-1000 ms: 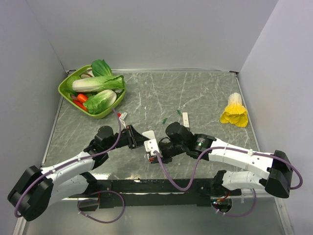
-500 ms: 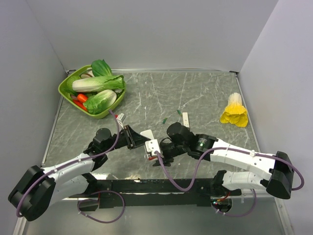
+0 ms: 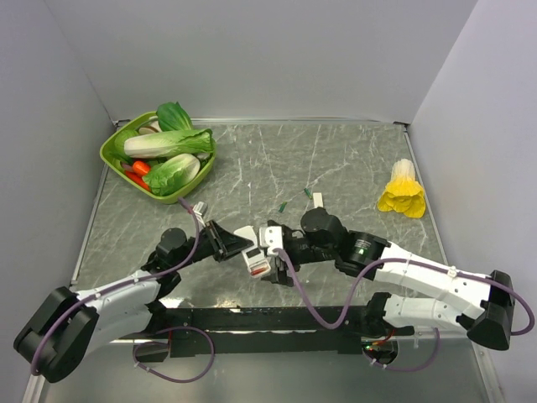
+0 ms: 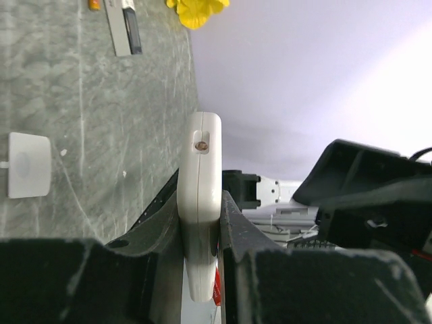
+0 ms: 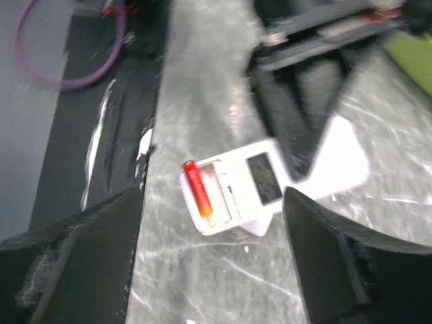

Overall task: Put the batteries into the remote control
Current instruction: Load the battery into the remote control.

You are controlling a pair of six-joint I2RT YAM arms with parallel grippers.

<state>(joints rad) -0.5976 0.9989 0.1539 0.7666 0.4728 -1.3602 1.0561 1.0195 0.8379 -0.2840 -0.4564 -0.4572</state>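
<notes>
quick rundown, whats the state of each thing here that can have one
remote control: clamped in the left gripper, battery bay open
battery: one seated in the bay, the place beside it empty
left gripper: shut on the remote control
right gripper: open, holding nothing
white square piece: lying flat on the table, apart from the remote control
green basket: filled with vegetables

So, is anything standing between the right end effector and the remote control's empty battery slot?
Nothing visible does. The right end effector hovers open above the remote control, whose compartment is uncovered, one battery already seated.
</notes>
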